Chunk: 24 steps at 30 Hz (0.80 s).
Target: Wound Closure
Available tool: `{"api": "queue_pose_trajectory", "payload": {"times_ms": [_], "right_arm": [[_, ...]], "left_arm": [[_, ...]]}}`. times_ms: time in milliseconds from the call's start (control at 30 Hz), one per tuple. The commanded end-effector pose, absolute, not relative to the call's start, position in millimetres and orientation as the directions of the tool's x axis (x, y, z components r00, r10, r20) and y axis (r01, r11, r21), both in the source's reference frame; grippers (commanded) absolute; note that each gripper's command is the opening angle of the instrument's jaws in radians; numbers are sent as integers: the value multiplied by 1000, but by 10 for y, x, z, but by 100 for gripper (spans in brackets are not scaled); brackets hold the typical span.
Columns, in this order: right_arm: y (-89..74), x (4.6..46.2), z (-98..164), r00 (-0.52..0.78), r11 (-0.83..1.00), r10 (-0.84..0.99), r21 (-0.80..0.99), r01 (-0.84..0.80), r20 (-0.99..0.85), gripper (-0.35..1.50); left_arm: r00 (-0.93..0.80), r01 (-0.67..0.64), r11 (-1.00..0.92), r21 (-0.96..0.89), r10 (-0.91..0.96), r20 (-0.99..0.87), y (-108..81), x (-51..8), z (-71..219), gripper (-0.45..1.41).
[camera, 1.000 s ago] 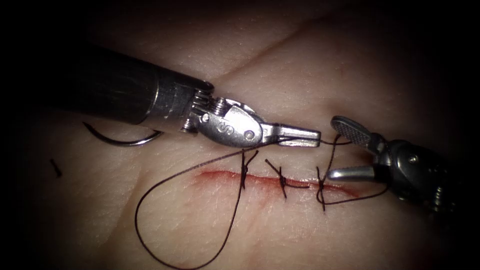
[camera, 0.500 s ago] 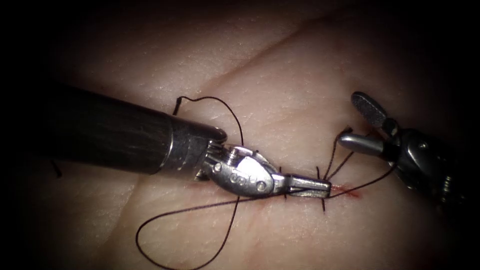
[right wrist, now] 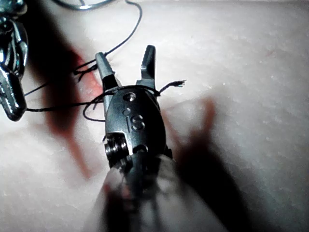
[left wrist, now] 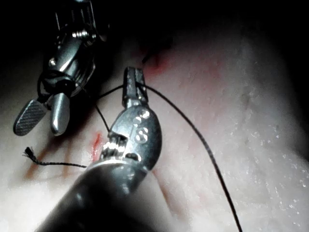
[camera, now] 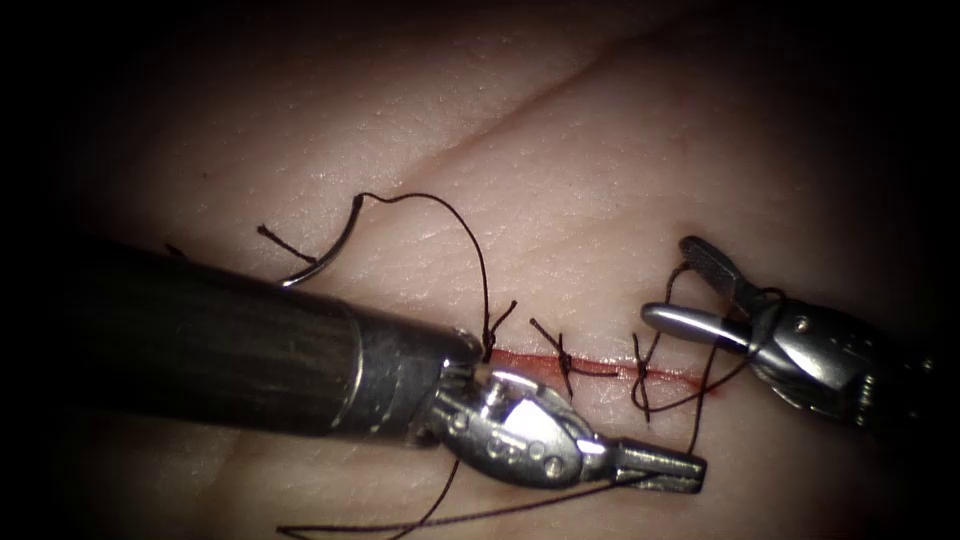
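Observation:
My left tool [camera: 662,468] lies low across the tissue [camera: 560,180], just below the cut's right end, jaws shut on the thread [camera: 500,515]; the left wrist view shows its jaws [left wrist: 133,82] shut on that strand. My right tool [camera: 669,282] sits at the right end of the cut [camera: 600,366], jaws open, holding nothing, with thread looped around its jaws and wrist [right wrist: 125,53]. The curved needle [camera: 325,255] lies free on the tissue up and left of the cut, not in the tissue, partly hidden by the left shaft. Its thread arcs down to the leftmost stitch [camera: 487,340].
Three knotted stitches cross the cut, with red fluid along it. A short cut end of thread [camera: 275,240] lies by the needle. The left shaft [camera: 200,350] covers much of the tissue at left. The right tool's open jaws [left wrist: 41,126] appear in the left wrist view.
My left tool swept from above the cut down across it to below, carrying the thread in its shut jaws. The needle came out from behind the shaft. Thread now wraps the right tool.

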<state>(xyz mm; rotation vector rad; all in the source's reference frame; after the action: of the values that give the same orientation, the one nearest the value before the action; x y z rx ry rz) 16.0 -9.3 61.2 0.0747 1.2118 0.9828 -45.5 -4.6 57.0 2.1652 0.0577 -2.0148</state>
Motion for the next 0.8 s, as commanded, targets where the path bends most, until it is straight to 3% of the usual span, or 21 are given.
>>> {"api": "queue_pose_trajectory", "payload": {"times_ms": [33,400,800], "right_arm": [[-101,159,627,-8,575,686,549,-606,-727,93],[-122,130,679,-60,456,781,633,-626,-622,103],[-116,135,693,-79,445,794,665,-599,-602,103]], "left_arm": [[78,153,-982,106,-95,-992,-48,-460,575,-45],[79,157,-982,106,-94,-992,-34,-458,589,-45],[74,159,-982,106,-95,-993,-32,-459,592,-45]]}}
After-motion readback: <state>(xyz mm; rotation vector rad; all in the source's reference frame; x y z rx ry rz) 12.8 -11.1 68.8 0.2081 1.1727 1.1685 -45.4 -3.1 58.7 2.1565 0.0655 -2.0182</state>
